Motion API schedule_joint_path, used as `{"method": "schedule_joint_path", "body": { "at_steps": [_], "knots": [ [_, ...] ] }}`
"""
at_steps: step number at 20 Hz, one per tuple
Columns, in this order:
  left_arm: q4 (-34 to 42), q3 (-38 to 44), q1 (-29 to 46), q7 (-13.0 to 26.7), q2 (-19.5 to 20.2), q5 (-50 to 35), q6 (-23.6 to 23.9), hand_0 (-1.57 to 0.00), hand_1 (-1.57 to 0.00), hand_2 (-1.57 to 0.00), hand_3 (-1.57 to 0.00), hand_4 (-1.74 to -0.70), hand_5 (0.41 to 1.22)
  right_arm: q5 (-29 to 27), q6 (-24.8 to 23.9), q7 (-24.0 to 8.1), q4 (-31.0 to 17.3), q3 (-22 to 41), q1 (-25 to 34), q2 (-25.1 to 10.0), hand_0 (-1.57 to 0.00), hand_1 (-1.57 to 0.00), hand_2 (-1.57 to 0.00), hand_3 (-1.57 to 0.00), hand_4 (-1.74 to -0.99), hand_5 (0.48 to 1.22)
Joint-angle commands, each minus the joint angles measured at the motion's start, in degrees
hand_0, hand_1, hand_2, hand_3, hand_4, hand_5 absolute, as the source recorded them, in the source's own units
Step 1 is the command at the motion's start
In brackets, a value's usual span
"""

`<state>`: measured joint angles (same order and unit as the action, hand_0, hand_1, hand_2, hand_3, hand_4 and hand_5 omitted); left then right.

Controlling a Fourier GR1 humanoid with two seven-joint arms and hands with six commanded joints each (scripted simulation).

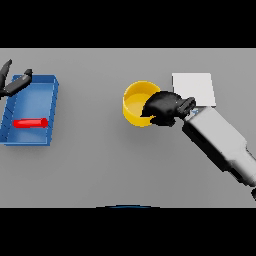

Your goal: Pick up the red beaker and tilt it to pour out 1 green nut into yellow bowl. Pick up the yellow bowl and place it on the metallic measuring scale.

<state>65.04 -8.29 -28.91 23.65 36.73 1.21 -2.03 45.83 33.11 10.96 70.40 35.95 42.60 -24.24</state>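
Right hand [165, 107] curled on rim of yellow bowl [135, 102]; bowl round, shallow.

Legible markings: none. No text, label, brand, number or sign can be read on any item or on the grey surface [100, 170].

The surface [100, 170] lies bare along its near edge; the blue tray [52, 107] blocks the left edge; the yellow bowl [134, 102] and metallic scale [200, 85] crowd the middle and right, nearly touching.
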Motion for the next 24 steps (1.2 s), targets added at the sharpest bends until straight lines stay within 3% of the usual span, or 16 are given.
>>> {"method": "schedule_joint_path", "body": {
  "at_steps": [1,5,10,18,24],
  "knots": [
    [-0.5,-0.2,-0.5,-0.1,-0.4,0.1,0.1,0.0,0.0,0.0,0.0,-0.78,0.702,-0.2,0.4,-0.8,1.1,-0.5,-0.1,-0.5,-1.56,-1.56,-1.45,-1.2,-1.736,1.218],
    [-0.1,0.5,-0.2,-0.1,-0.1,-0.7,-0.1,0.0,0.0,0.0,0.0,-0.8,0.702,-0.2,1.7,-3.6,7.2,-1.4,-2.9,-3.1,-1.57,-1.57,-1.49,-1.18,-1.739,1.219],
    [1.7,1.1,0.4,1.5,-0.1,-2.1,-0.2,0.0,0.0,0.0,0.0,-0.82,0.717,-0.4,0.5,-6.4,7.4,-4.9,-2.8,-5.5,-1.54,-1.57,-1.49,-1.18,-1.74,1.22],
    [3.7,1.0,1.1,4.2,0.1,-2.6,0.0,0.0,0.0,0.0,0.0,-0.85,0.754,0.9,-8.6,-2.8,-4.3,-9.9,0.7,-8.9,-1.57,-1.57,-1.55,-1.16,-1.741,1.221],
    [5.6,1.1,1.8,6.5,0.1,-3.0,0.7,0.0,0.0,0.0,0.0,-0.86,0.773,2.4,-13.9,-2.6,-17.0,-11.8,3.6,-7.5,-1.57,-1.57,-1.52,-1.17,-1.741,1.221]
  ]
}}
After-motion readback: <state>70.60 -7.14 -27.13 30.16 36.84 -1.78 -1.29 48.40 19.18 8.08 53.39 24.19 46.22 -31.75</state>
